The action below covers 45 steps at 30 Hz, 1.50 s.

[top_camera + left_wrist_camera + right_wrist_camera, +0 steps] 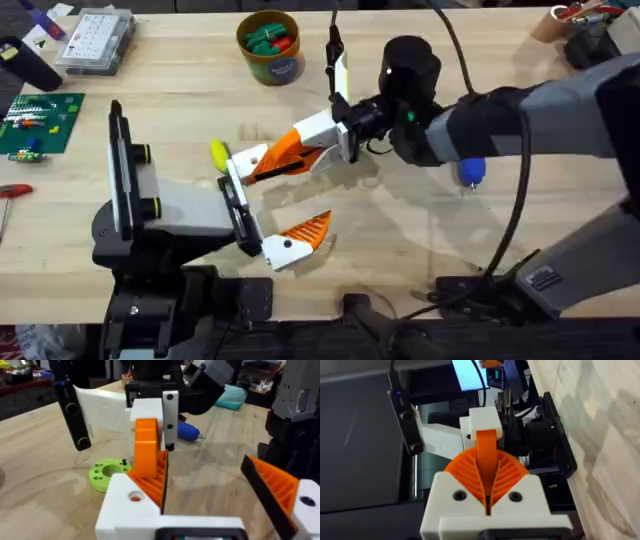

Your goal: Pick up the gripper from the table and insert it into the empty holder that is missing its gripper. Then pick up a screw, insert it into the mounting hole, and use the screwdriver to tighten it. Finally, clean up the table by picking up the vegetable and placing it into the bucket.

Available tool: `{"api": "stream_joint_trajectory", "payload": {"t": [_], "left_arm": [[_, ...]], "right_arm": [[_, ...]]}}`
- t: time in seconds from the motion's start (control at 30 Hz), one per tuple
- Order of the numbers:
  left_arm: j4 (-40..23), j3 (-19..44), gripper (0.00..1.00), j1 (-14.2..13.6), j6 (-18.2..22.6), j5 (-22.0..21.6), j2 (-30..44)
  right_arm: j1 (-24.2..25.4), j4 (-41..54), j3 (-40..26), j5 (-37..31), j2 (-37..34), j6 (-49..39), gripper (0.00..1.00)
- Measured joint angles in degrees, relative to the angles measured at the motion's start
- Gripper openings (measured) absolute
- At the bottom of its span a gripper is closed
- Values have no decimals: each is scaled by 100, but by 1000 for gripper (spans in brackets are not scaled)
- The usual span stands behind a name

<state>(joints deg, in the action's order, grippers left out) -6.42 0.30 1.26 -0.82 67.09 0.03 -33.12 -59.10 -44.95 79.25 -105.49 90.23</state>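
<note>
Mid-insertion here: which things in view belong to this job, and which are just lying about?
Job:
- orange finger, held in the right gripper
- empty holder
- blue screwdriver
- bucket, with green and red items inside

Lying about:
- circuit board
- red-handled tool
- green disc

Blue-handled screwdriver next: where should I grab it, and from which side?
Probably grip the screwdriver across its fat blue handle, coming straight down. It lies flat on the table, and its thin tip offers little to pinch. The right claw is nearest but shut on the gripper.
</note>
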Motion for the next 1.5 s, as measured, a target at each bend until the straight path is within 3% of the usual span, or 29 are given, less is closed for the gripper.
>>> {"api": "stream_joint_trajectory", "payload": {"t": [0.67,1.5], "left_arm": [[5,37,986,0,39,-43,0],[-50,35,986,2,48,-89,0]], "right_arm": [[2,-58,-115,53,-57,280,18],[13,-14,-268,168,-236,-544,18]]}}
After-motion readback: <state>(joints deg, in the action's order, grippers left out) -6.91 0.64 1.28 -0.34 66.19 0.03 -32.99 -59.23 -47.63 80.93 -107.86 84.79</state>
